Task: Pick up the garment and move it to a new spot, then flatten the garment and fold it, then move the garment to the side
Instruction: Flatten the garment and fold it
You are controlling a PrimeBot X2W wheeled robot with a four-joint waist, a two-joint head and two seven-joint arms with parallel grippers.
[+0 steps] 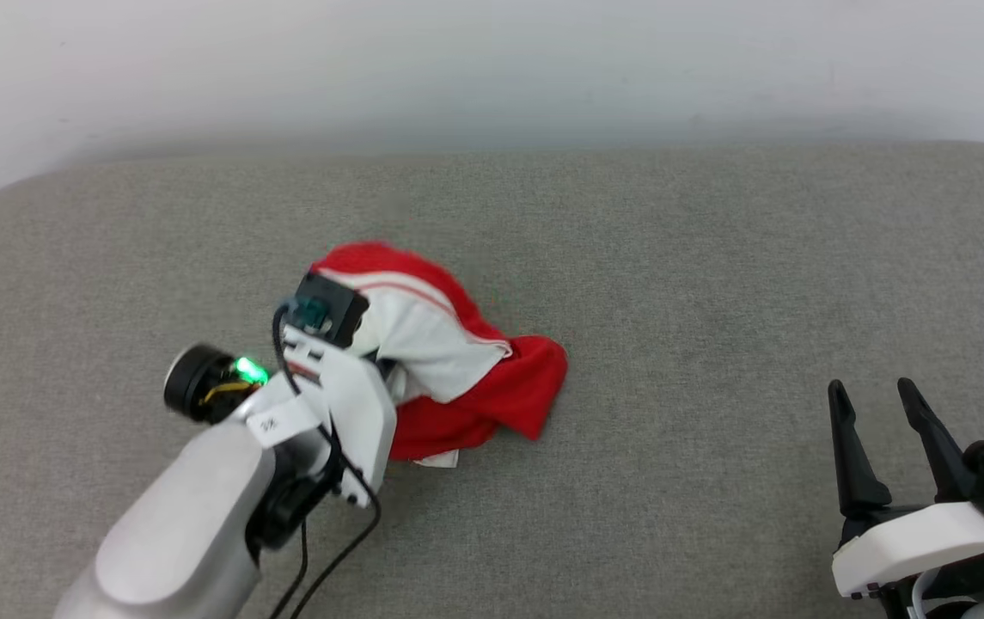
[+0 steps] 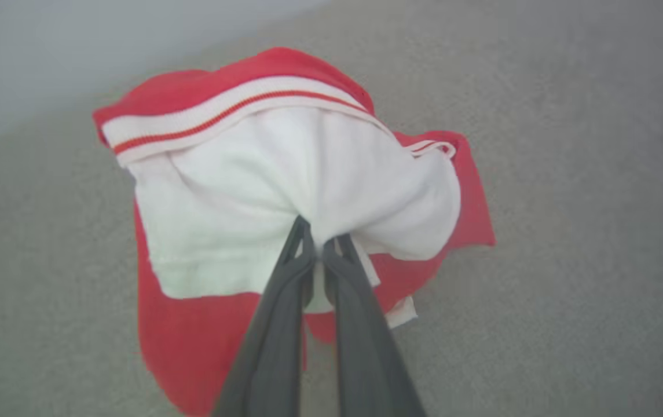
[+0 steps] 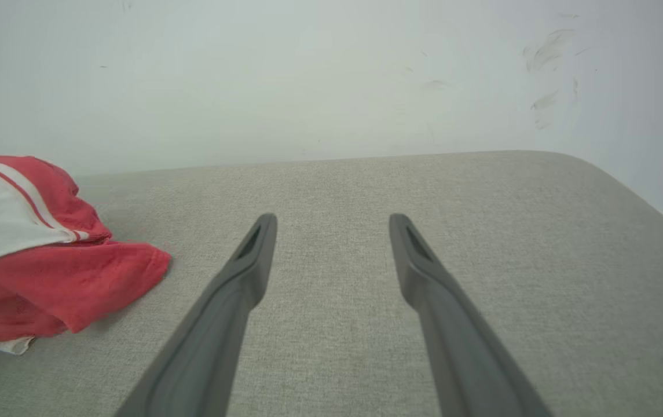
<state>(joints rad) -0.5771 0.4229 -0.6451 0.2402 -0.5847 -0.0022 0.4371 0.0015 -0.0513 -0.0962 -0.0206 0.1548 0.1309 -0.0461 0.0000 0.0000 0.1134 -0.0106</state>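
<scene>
The garment [image 1: 492, 391] is a crumpled red and white heap left of centre on the grey cushion, with a red-striped white trim band on top. In the left wrist view my left gripper [image 2: 321, 237] is shut, its two fingertips pinching a bunch of the garment's [image 2: 238, 191] white fabric. From the head view, that gripper's fingers are hidden under the wrist and cloth. My right gripper [image 1: 874, 395] stands open at the lower right, far from the garment [image 3: 47, 272], nothing between its fingers [image 3: 253, 255].
The grey cushioned surface [image 1: 715, 284] stretches wide to the right and behind the heap. Its rounded far edge meets a white wall [image 1: 492, 69]. The left arm's cable [image 1: 333, 559] hangs near the front.
</scene>
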